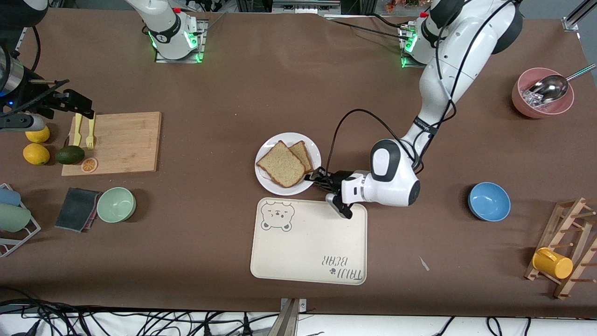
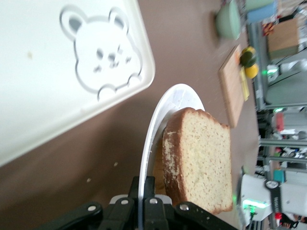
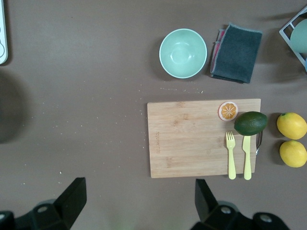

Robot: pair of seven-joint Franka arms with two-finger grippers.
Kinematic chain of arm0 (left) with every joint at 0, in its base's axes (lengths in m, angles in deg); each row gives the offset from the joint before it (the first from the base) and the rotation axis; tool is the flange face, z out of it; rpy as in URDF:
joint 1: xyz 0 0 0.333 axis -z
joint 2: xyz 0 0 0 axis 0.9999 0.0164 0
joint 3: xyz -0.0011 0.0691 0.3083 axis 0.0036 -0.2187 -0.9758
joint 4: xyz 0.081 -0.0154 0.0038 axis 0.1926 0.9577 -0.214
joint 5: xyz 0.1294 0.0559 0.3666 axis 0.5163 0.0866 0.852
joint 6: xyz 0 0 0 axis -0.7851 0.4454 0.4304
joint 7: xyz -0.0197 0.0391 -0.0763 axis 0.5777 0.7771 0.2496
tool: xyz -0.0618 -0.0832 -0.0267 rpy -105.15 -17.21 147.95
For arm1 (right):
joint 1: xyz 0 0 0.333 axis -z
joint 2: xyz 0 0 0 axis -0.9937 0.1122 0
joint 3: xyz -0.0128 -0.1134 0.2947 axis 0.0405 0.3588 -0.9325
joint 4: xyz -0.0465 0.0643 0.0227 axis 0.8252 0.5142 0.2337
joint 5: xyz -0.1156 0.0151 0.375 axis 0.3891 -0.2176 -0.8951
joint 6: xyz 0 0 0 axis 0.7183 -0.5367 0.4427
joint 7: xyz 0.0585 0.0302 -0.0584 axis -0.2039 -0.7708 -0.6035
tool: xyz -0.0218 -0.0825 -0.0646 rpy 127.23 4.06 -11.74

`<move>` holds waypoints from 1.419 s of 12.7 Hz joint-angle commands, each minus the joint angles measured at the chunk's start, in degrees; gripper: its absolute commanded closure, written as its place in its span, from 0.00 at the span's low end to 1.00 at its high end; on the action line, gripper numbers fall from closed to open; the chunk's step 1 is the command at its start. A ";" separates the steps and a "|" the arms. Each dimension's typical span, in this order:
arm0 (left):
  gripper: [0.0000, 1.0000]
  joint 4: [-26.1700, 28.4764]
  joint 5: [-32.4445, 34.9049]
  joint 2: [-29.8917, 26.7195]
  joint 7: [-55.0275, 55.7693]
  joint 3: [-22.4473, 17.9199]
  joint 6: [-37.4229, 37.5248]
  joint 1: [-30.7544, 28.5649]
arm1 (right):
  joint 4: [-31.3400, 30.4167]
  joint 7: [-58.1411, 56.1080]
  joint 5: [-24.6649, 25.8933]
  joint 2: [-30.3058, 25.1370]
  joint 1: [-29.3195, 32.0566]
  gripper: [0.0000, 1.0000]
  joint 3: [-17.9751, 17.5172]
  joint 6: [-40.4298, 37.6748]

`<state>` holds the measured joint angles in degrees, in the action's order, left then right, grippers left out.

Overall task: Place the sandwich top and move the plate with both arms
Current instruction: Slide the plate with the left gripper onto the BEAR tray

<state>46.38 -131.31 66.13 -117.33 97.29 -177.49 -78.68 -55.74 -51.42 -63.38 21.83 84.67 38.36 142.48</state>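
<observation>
The white plate point(image 1: 270, 145) lies mid-table, just farther from the front camera than the cream bear tray point(image 1: 308, 252). On the plate, the pale speckled sandwich top point(image 1: 281, 164) lies over a slightly darker slice point(image 1: 304, 154). My left gripper point(image 1: 313, 177) is low at the plate's edge toward the left arm's end, shut on the rim. In the left wrist view the rim point(image 2: 158, 124) runs between the closed fingers of the left gripper point(image 2: 144, 191), with the sandwich top point(image 2: 204, 163) beside it. My right gripper point(image 1: 83, 111) hangs open and empty by the cutting board point(image 1: 122, 141); its wrist view shows the board, green bowl and cloth below.
The board carries a yellow fork and knife point(image 3: 239, 155), with an avocado point(image 1: 70, 154) on its edge and two lemons point(image 1: 36, 154) beside it. A green bowl point(image 1: 116, 204) and dark cloth point(image 1: 77, 208) lie nearer. Toward the left arm's end stand a blue bowl point(image 1: 489, 201), pink bowl point(image 1: 541, 100) and mug rack point(image 1: 566, 252).
</observation>
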 commanded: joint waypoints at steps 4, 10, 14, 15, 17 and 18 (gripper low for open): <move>1.00 -4.50 -11.03 0.99 -1.34 1.52 -2.59 -3.87 | 0.96 0.77 0.17 0.39 -0.14 0.00 0.04 -0.46; 1.00 -10.39 -18.10 6.44 -0.46 0.90 -16.74 -3.62 | 0.87 0.77 0.08 0.39 -0.14 0.00 0.04 -0.46; 1.00 -11.35 -18.10 9.69 -1.08 0.38 -21.94 -3.88 | 0.96 0.77 0.08 0.39 -0.14 0.00 0.04 -0.81; 1.00 -11.79 -18.10 10.66 -1.17 0.29 -21.94 -3.97 | 0.96 0.77 0.08 0.39 -0.14 0.00 0.04 -0.81; 1.00 -12.15 -18.18 11.71 -1.08 0.29 -21.94 -4.40 | 0.96 0.77 0.17 0.39 -0.14 0.00 0.04 -0.81; 1.00 -12.15 -18.53 11.98 -1.17 0.29 -21.94 -4.49 | 0.96 0.77 0.17 0.39 -0.14 0.00 0.04 -0.81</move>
<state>37.11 -147.03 76.42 -117.35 97.23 -199.38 -83.20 -55.74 -51.33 -63.38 21.96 84.67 38.36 142.43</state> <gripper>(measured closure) 0.952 0.000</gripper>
